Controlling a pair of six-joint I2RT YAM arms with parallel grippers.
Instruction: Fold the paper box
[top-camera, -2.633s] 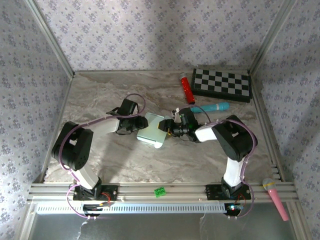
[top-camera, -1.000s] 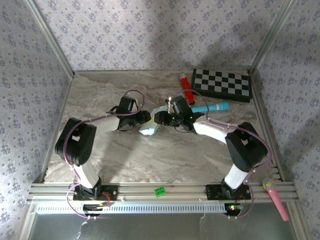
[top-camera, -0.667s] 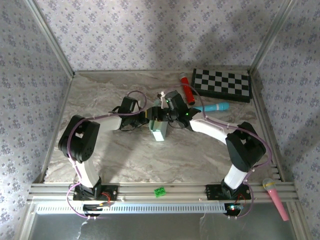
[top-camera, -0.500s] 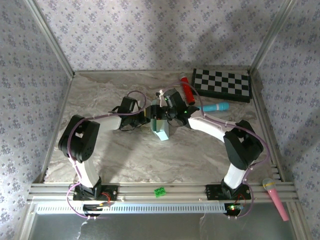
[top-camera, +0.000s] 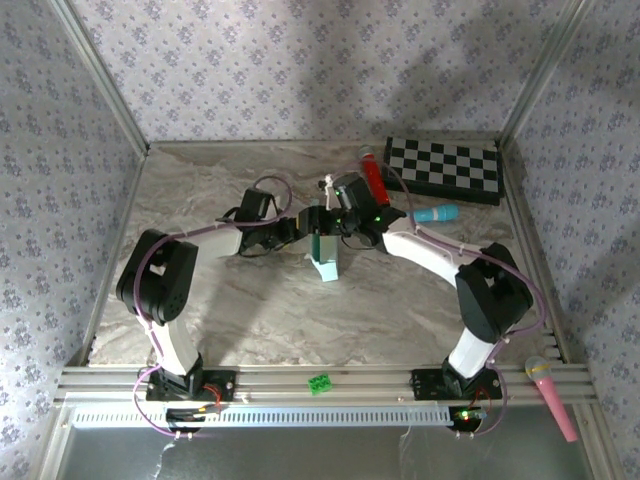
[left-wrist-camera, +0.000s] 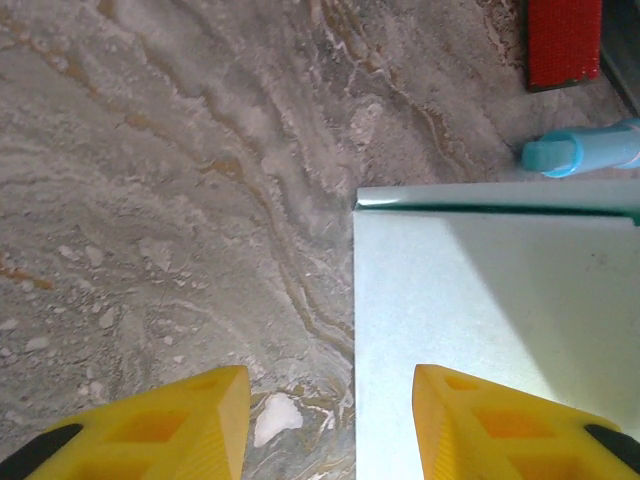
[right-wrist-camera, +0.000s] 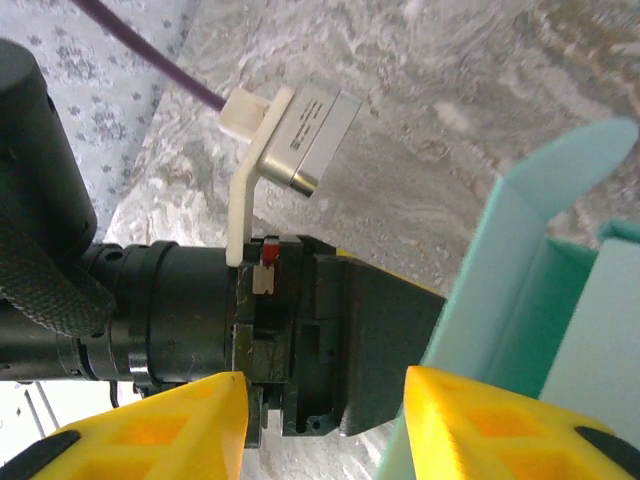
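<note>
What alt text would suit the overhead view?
The left gripper and right gripper meet at a small mint paper box. Behind lie a checkerboard, red tube and blue microphone; a pink microphone rests at the near right.

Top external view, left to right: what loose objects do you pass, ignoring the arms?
pale mint-green paper box → red cylinder → black-and-white checkerboard → pink toy microphone at the near right corner
</note>
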